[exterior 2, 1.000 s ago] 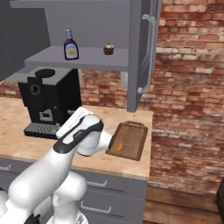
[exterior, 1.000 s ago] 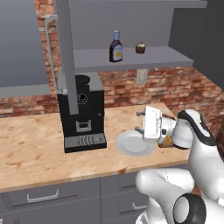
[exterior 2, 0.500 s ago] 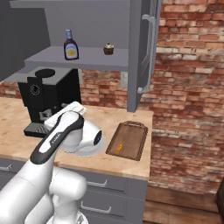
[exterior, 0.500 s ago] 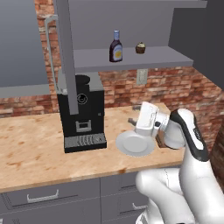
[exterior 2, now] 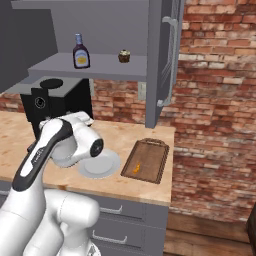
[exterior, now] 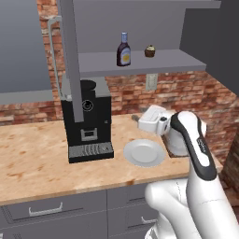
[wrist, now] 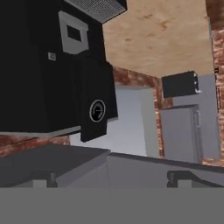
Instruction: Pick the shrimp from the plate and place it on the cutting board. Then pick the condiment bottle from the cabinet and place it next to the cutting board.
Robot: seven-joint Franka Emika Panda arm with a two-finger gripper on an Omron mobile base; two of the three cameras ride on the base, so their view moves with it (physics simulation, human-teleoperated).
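The tiny curled orange shrimp [exterior 2: 136, 168] lies on the rectangular dark brown wooden cutting board [exterior 2: 152, 152], toward the board's near end. The board sits on the speckled tan wooden counter [exterior 2: 125, 136], just right of the round white-grey plate [exterior: 144, 152] in the right base view, and that plate is bare. The white arm is raised above the counter, its hand [exterior: 151, 120] hanging over the far rim of the plate, near the black coffee machine [exterior: 87, 120]. In the hand view the two dark fingers [wrist: 43, 178] stand far apart at the bottom edge, spread wide with nothing between them, and the coffee machine fills much of the picture ahead of them, turned upside down. Up on the flat grey shelf of the grey wall cabinet [exterior: 140, 60], the small dark purple-brown condiment bottle [exterior: 123, 50] with its yellow-white label and blue cap stands upright. A small brown cupcake [exterior: 149, 51] sits near it on the same shelf, apart from the bottle.
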